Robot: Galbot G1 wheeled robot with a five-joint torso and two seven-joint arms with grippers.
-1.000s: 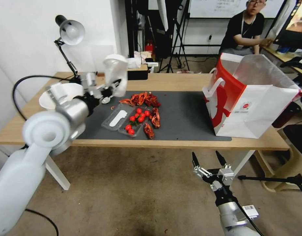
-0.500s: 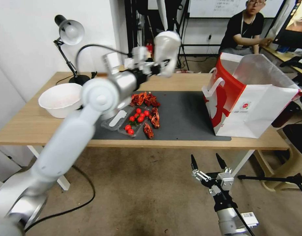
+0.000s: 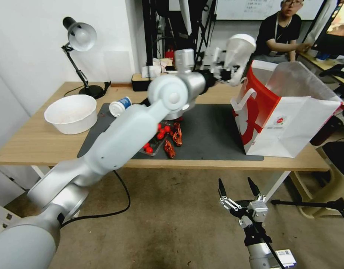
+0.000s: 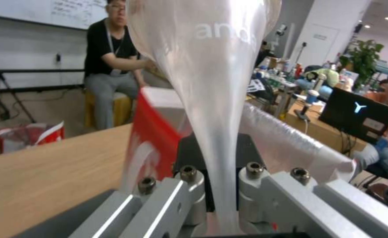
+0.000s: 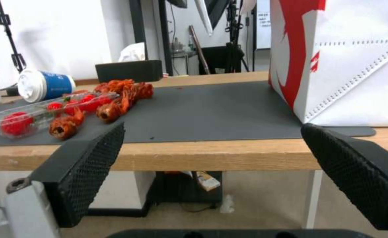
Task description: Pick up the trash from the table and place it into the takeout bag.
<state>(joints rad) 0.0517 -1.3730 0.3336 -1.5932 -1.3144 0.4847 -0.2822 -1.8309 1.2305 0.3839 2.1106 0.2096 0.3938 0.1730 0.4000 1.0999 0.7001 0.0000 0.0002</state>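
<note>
Above the table's far edge, just short of the takeout bag: left gripper at the end of an arm stretched across the mat, clamped on a clear plastic cup. Wrist view confirms the grip: the cup's wall is pinched flat between the two jaws and flares out wide past them. Cup held roughly upright, rim uppermost, its long axis tipped a little toward the bag.

Key relation: the bag's open mouth lies to the robot's right of the cup and lower. Cup sits beside the near red side panel, at about the height of the bag's top edge or slightly above it; it looks not yet over the opening. In the wrist view the red panel and silvery lining show just beyond the jaws, so the bag is close ahead of the hand. My judgement: a further reach to the right, clearing the red wall and the white loop handle, is needed before release; a low pass could catch the rim.

Right gripper is parked low in front of the table, just above tabletop height, jaws spread wide with nothing between them. It is well apart from the bag's mouth, so the left arm is the one placed to finish.

Left on the table: white cup with blue label on its side, bowl near the left end, a clear tray of small red fruit and red shell scraps on the mat.
</note>
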